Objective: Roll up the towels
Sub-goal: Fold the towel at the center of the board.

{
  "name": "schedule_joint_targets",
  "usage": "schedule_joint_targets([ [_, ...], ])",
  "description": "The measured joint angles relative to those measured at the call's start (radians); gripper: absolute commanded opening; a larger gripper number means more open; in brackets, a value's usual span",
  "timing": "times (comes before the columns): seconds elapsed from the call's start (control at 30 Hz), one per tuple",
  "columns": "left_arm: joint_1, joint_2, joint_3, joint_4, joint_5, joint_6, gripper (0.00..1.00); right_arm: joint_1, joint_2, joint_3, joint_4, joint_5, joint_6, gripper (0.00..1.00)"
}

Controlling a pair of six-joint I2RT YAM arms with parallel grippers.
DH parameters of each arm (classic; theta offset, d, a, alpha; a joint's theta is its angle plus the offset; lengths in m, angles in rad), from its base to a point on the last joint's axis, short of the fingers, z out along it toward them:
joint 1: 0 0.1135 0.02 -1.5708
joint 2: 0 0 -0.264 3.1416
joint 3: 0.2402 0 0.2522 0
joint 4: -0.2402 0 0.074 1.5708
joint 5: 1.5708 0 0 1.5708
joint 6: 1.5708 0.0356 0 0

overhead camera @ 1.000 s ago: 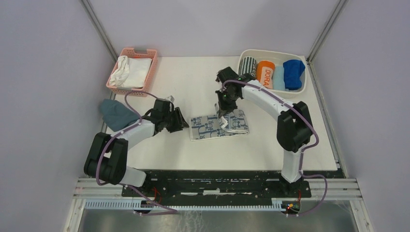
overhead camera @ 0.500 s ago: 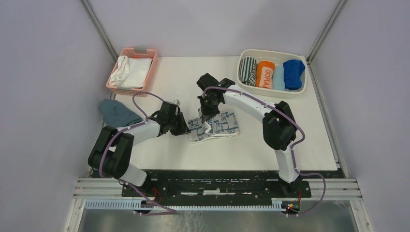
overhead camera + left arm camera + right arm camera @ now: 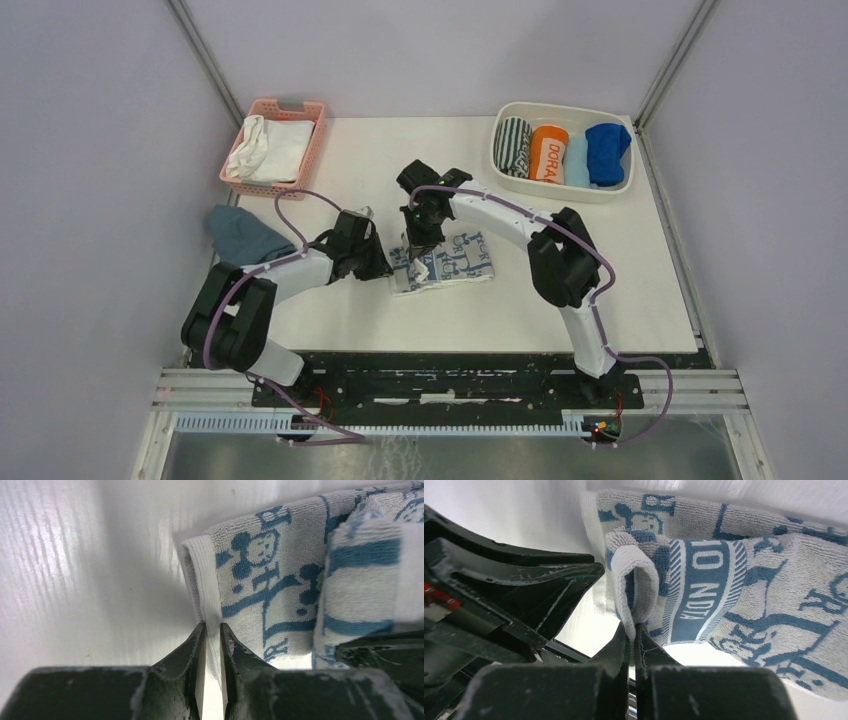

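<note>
Left fingers [image 3: 200, 641], right fingers [image 3: 624, 644] both clamped on patterned towel [image 3: 462, 262], grips clear only from wrist views.

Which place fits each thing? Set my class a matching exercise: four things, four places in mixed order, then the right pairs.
Things:
1. patterned towel
2. pink basket
3. white bin
4. teal-grey cloth

Places:
A. far left corner of the table
B. left edge
C. far right corner
D. middle

Pairs: 1-D, 2-A, 3-C, 4-B
</note>
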Motion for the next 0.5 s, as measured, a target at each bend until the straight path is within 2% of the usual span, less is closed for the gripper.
schedule_joint_targets([
  [0.3,-0.022,-0.082,0.000,-0.068,-0.085,0.000,0.32,0.003,0.034,0.000,0.002,-0.025,0.000,0.05],
  [0.5,-0.026,-0.135,0.000,-0.068,-0.113,0.000,0.34,0.003,0.031,0.000,0.004,-0.025,0.000,0.05],
])
